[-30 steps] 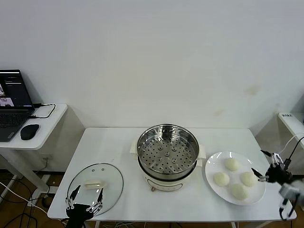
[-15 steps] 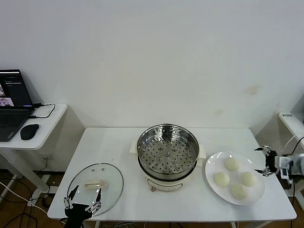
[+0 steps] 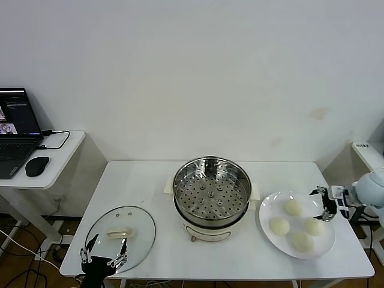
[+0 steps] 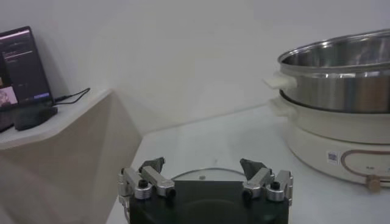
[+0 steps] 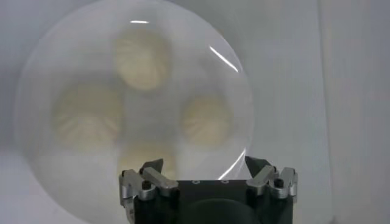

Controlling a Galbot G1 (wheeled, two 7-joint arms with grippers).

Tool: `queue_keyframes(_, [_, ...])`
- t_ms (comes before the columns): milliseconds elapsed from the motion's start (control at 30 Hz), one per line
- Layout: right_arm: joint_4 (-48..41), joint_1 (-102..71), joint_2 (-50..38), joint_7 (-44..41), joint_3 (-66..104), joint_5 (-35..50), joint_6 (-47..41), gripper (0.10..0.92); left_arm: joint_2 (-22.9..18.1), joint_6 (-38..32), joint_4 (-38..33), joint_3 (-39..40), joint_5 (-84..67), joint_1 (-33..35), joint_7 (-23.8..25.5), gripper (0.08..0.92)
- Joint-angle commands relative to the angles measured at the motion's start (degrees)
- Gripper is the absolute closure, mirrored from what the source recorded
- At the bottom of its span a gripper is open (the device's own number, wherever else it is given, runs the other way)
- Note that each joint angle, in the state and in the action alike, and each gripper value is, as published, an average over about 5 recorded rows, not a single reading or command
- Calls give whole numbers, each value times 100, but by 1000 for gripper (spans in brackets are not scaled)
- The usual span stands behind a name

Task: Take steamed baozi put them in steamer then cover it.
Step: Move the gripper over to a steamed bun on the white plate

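1. To the right of the steamer [image 3: 212, 198], the white plate [image 3: 268, 211] carries all four steamed baozi [image 3: 293, 207]; none is in the pot yet, and its perforated tray lies bare.
2. Over the plate's far-from-steamer side, the right gripper [image 3: 320, 204] hangs with its jaws spread wide and nothing between them. In the right wrist view the buns [image 5: 206, 119] sit ahead of that claw, apart from it.
3. Risk: a soft bun may squash or tear if the jaws close too hard, or slip free if they catch only its rounded top.
4. Risk: the four buns lie close together, so a wide claw coming down on one could nudge its neighbour or push it off the plate.
5. Risk: a low approach could strike the plate rim and slide the plate toward the steamer or the table [image 3: 144, 180] edge.
6. Left of the steamer, the glass cover [image 3: 120, 231] rests flat near the table's front edge, handle up.
7. The left gripper [image 3: 102, 259] waits at the cover's front rim, jaws wide and empty. A careless move there could drag the cover off the table.
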Motion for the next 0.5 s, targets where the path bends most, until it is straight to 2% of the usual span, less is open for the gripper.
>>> queue_keyframes(33, [-676,1280,479,-148,-1515,50,-42,203,2,13,7,-1,16,-8,2,177])
queue_keyframes(500, [-954,1225,872,6,-1680,-117,-173,203,-3,13,30,5,48,-14,28,177])
